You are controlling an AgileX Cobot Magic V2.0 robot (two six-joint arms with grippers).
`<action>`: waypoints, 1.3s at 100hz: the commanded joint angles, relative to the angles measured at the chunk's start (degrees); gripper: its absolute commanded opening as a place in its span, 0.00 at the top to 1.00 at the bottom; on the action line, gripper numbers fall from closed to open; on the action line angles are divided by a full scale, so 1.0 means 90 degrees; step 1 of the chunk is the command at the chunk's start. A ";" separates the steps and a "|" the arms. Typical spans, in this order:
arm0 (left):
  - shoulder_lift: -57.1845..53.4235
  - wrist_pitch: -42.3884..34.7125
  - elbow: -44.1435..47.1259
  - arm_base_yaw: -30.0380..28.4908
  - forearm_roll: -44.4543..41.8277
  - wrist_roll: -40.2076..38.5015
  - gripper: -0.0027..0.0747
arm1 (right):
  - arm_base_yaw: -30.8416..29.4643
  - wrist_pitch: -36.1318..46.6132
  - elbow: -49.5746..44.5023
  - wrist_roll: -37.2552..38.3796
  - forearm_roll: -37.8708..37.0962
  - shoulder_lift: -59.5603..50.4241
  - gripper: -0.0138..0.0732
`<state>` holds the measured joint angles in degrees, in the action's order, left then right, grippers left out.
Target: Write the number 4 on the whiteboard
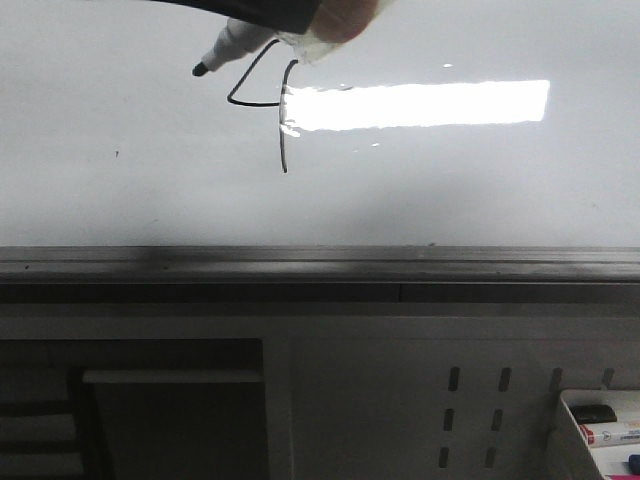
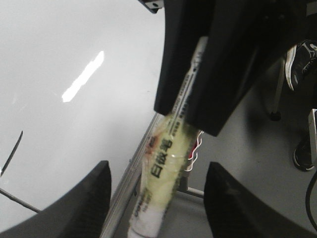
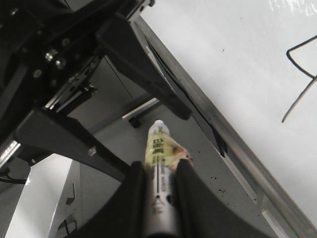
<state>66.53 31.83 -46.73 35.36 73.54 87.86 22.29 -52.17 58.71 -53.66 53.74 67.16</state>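
The whiteboard (image 1: 120, 190) fills the upper front view. A black open-topped number 4 (image 1: 283, 130) is drawn on it, partly washed out by a bright light reflection. My right gripper (image 1: 300, 22) at the top edge is shut on a white marker (image 1: 228, 47). The marker's black tip points left of the 4; I cannot tell whether it touches the board. The right wrist view shows the right gripper (image 3: 159, 183) clamping the marker (image 3: 161, 146), with the 4 (image 3: 297, 99) on the board. My left gripper (image 2: 157, 198) is open, and the marker's rear end (image 2: 161, 173) shows between its fingers without touching them.
A grey metal ledge (image 1: 320, 262) runs along the board's lower edge. Below it are a perforated grey panel (image 1: 470, 410) and, at the lower right, a white tray (image 1: 570, 425) with spare markers. Shoes (image 2: 302, 54) and a chair leg stand on the floor beside the board.
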 commanded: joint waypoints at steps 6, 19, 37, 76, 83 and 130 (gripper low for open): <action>0.0006 -0.0060 -0.0300 0.0052 0.0265 0.0018 0.49 | -0.0034 0.0029 0.0215 -0.0041 0.0269 -0.0105 0.90; 0.0021 -0.0060 -0.0300 0.0052 0.0224 0.0018 0.58 | -0.0034 0.0023 0.0215 -0.0041 0.0269 -0.0105 0.90; 0.0130 0.0100 -0.0300 0.0052 0.0056 0.0018 0.73 | -0.0034 -0.0053 0.0215 -0.0041 0.0269 -0.0105 0.90; 0.0164 0.0107 -0.0326 0.0052 0.0011 0.0018 0.93 | -0.0034 -0.0095 0.0215 -0.0041 0.0269 -0.0105 0.90; 0.0164 0.0107 -0.0326 0.0052 -0.0004 0.0018 0.99 | -0.0034 -0.0095 0.0215 -0.0041 0.0269 -0.0105 0.90; -0.0555 -0.0792 -0.0124 -0.0436 -0.0143 -0.0775 0.99 | -0.0684 0.0121 0.0301 0.0007 0.0283 -0.0362 0.34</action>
<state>64.82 27.96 -47.25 33.33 69.84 84.52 19.33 -52.90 59.45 -53.76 54.02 66.51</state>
